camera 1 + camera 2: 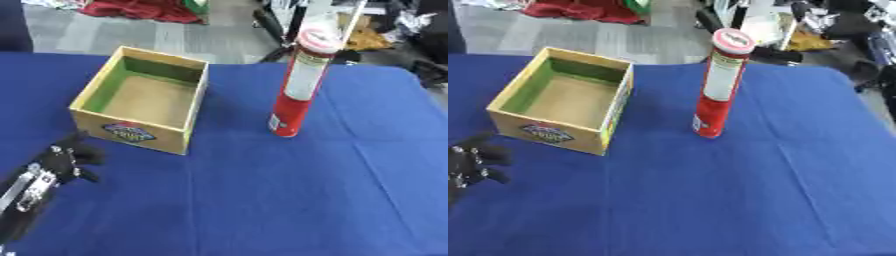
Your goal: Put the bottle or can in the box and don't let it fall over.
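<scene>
A tall red and white can (298, 85) with a pale red lid stands upright on the blue table, right of the box and apart from it. The wooden box (143, 98) is open at the top, with green inner walls, a bare brown floor and a coloured label on its front. Nothing lies inside it. My left hand (66, 161) hovers at the lower left, just in front of the box's near left corner, fingers open and holding nothing. It is far from the can. My right hand shows in neither view.
The blue cloth (289, 190) covers the whole table and has fold creases. Beyond the far edge lies a grey floor with red fabric (144, 10) and dark clutter (824, 25) at the upper right.
</scene>
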{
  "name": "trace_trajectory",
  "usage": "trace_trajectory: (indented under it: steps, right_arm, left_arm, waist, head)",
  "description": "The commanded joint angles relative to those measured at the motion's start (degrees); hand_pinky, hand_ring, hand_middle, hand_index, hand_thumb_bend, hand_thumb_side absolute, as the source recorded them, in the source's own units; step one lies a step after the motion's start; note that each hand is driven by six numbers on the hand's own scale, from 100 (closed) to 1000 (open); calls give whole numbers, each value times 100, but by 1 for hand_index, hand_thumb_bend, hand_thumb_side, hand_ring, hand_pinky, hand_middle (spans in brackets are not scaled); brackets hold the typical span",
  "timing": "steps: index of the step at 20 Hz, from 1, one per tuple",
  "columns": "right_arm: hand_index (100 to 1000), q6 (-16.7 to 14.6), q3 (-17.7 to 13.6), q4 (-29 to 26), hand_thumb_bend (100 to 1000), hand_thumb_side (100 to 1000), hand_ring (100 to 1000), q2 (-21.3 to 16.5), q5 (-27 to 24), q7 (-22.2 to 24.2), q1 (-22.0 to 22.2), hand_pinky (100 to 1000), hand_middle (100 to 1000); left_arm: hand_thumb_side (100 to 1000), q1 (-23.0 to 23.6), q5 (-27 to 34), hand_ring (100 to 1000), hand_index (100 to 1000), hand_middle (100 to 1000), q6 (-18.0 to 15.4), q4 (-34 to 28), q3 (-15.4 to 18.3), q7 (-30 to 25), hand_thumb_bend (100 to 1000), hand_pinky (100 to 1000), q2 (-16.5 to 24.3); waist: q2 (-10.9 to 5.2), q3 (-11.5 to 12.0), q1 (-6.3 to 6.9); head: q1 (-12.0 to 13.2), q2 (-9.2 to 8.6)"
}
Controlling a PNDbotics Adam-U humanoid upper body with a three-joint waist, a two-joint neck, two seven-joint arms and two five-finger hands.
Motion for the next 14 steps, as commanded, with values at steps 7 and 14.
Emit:
trace_trajectory:
  steps: [7, 14]
  right_arm:
    - [993, -1808, 19, 117, 100, 324, 957, 242, 1228, 1258, -319, 1000, 947]
    - [994, -2005, 53, 158, 100, 341, 963, 396, 1805, 1038, -338, 1000, 953]
  left_arm:
    - [871, -88, 46, 767, 964, 726, -7, -116, -41, -59, 100, 646, -3]
    - [872, -108, 60, 767, 963, 726, 2, -111, -48, -70, 100, 646, -16]
  waist:
    - [-67, 57, 26]
    - [-61, 98, 22]
  head:
    - [-107, -24]
    - [-144, -28]
